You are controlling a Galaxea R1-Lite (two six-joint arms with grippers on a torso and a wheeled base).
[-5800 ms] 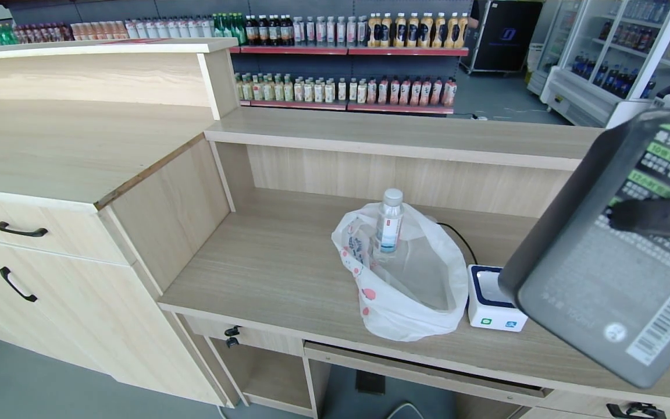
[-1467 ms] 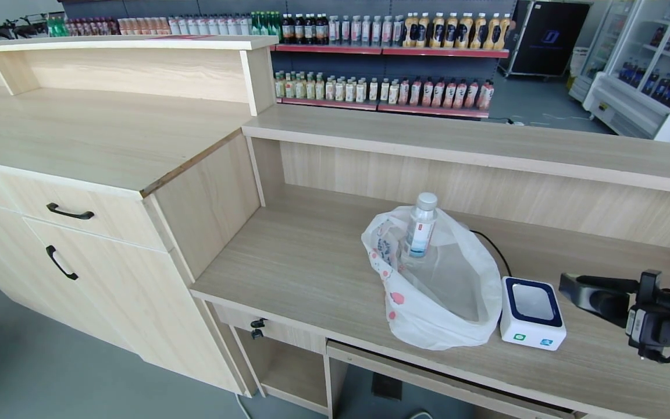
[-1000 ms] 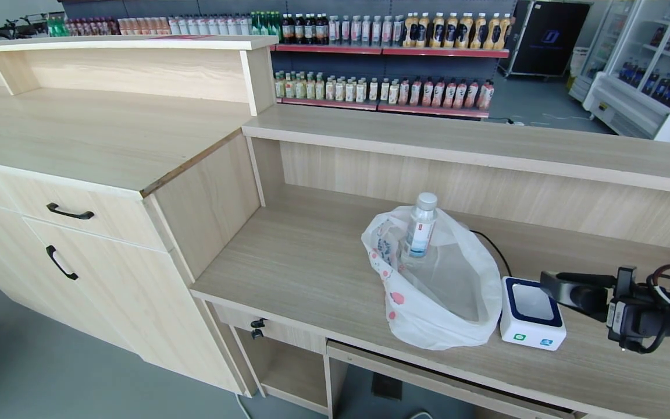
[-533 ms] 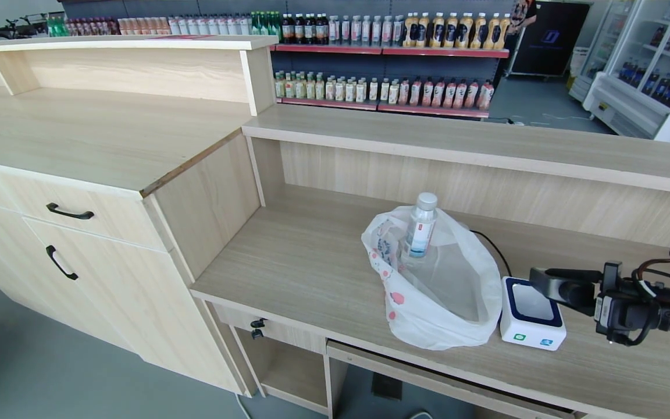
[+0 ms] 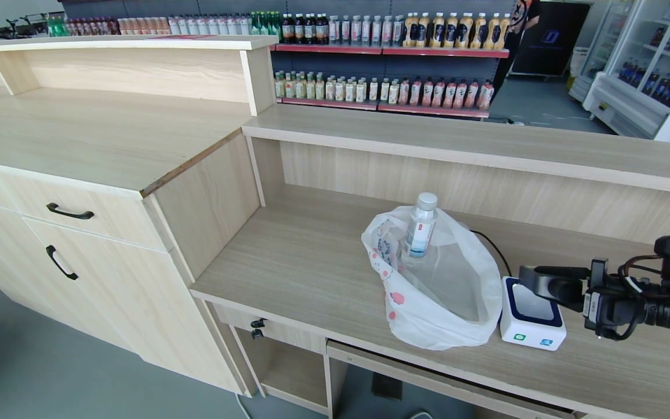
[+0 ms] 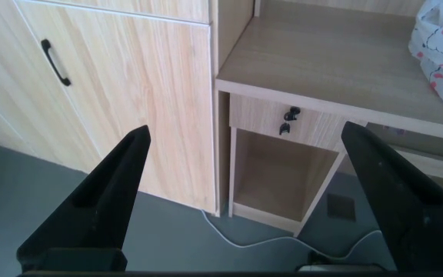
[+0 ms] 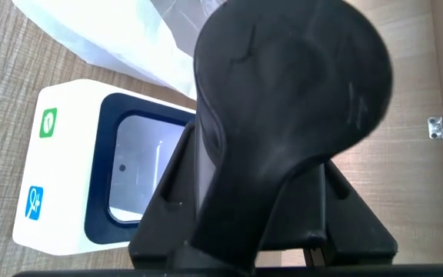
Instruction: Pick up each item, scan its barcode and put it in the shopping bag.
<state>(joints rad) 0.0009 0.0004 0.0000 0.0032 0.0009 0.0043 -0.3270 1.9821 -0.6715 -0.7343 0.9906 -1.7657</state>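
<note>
The left gripper (image 6: pixel 246 131) hangs with its fingers spread wide and nothing between them, over the floor beside the light wooden counter (image 5: pixel 312 273). On the counter, a white plastic shopping bag (image 5: pixel 428 314) holds an upright clear water bottle (image 5: pixel 421 230). Just to its right, the right gripper (image 5: pixel 547 282) is clamped on a dark grey container (image 7: pixel 291 100) above the white square barcode scanner (image 5: pixel 530 329).

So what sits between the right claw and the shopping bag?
The white scanner, beside the shopping bag; the head view shows it.
</note>
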